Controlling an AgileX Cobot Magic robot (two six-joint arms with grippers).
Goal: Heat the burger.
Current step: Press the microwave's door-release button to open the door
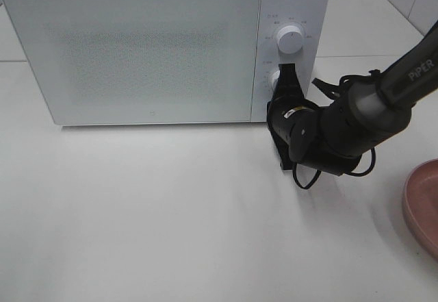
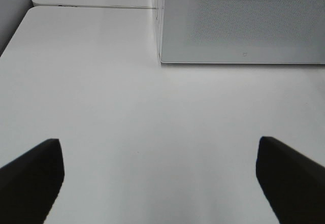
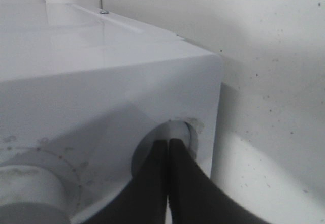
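Observation:
The burger is out of view. The white microwave (image 1: 137, 48) stands at the back of the table with its door closed. My right gripper (image 1: 286, 70) is shut, its fingertips pressed together against the lower knob (image 1: 275, 79) of the control panel, below the upper knob (image 1: 291, 40). In the right wrist view the shut right gripper (image 3: 167, 142) touches that lower knob (image 3: 184, 132). My left gripper (image 2: 160, 150) hangs open over bare table, its dark fingers (image 2: 35, 176) wide apart with nothing between them, facing the microwave's front corner (image 2: 167, 56).
A round pink plate (image 1: 421, 203) lies at the right edge of the white table (image 1: 171, 213), close to the right arm. The right arm's cable loops hang just in front of the microwave's right corner. A tiled wall runs behind at the right.

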